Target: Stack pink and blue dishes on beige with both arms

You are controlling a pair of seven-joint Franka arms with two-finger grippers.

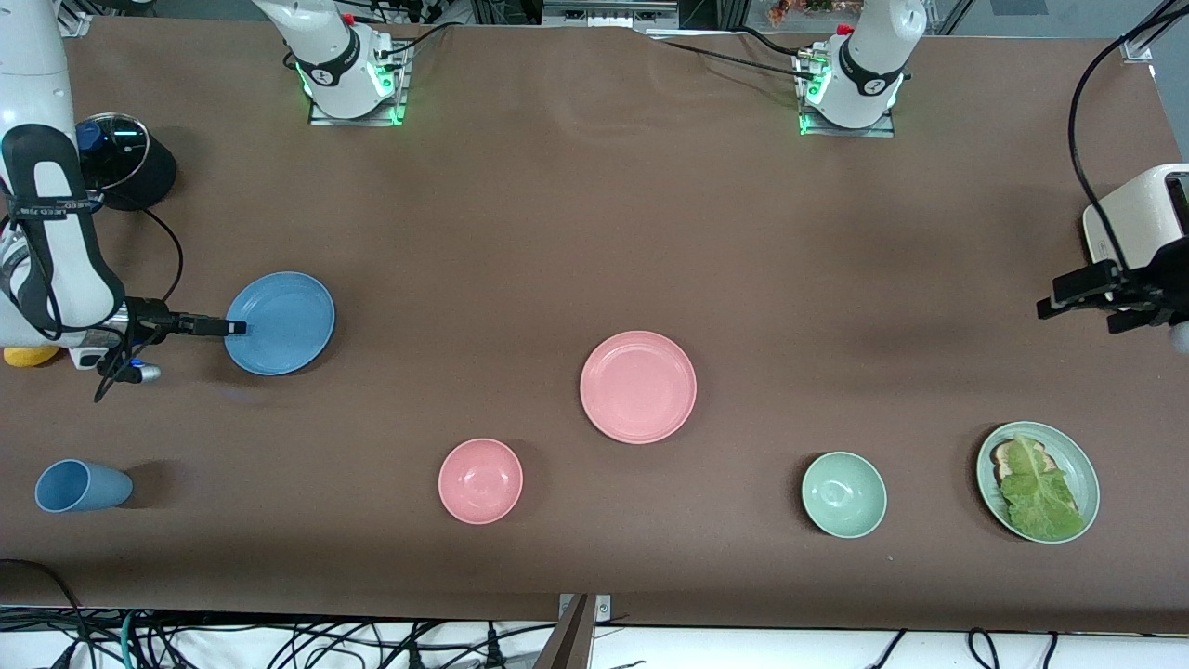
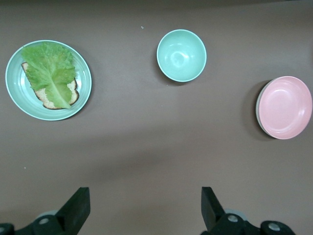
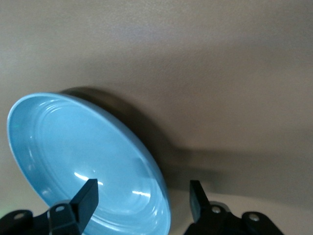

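At the right arm's end of the desk (image 1: 520, 232), near the front edge, a blue cup (image 1: 82, 485) is seen lying on its side. Farther from the camera, the blue plate (image 1: 280, 322) is reached by the right claw (image 1: 237, 327). The claw's fingers (image 3: 87, 196) are spread, with the plate's rim (image 3: 164, 215) between them, one finger over the inside of the plate and one outside it.

A pink bowl (image 1: 480, 480) is placed near the front edge. The pink plate (image 1: 638, 386) lies at the middle of the desk, and in the left wrist view a pale rim (image 2: 257, 108) is shown just under it.

Toward the left arm's end, a green bowl (image 1: 843, 494) and a green plate (image 1: 1082, 460) with bread and lettuce are set along the front edge. The left claw (image 1: 1048, 306) is held over bare desk beside a white appliance (image 1: 1138, 218), its fingers (image 2: 78, 205) spread and nothing between them.
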